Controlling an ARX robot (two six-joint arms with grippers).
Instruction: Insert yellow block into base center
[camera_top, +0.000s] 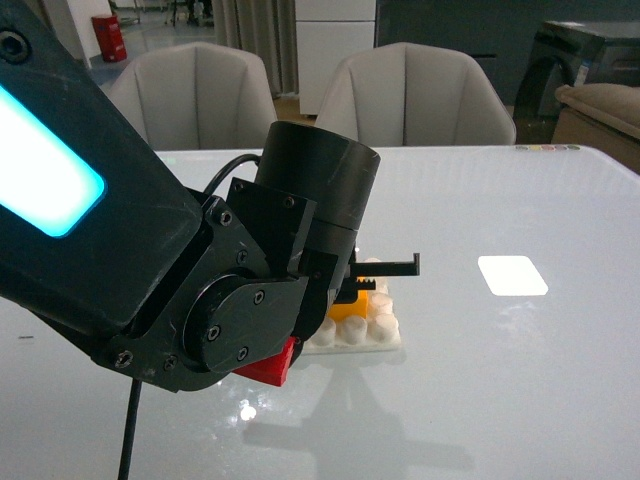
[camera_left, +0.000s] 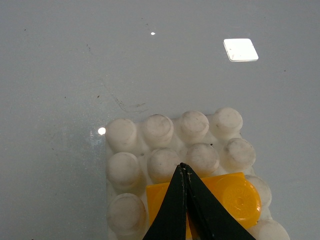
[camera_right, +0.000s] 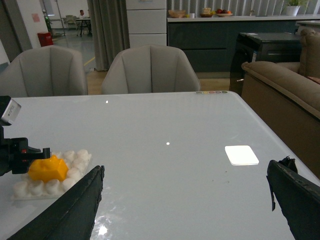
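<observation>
With our left hand (camera_left: 184, 169) closed tip to tip, gripping nothing, over the yellow block (camera_left: 240, 197) on the middle studs of the base (camera_left: 122, 167), we risk an off-centre push tilting the block or skidding the base across the glossy tabletop (camera_left: 75, 75).

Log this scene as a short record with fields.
yellow block: on the base, white studs around it
base: flat on the table
left hand: shut, tips over the yellow block
right hand: open, empty, away from the base
white patch: on the table, apart from the base
red part: on the left arm, partly hidden
</observation>
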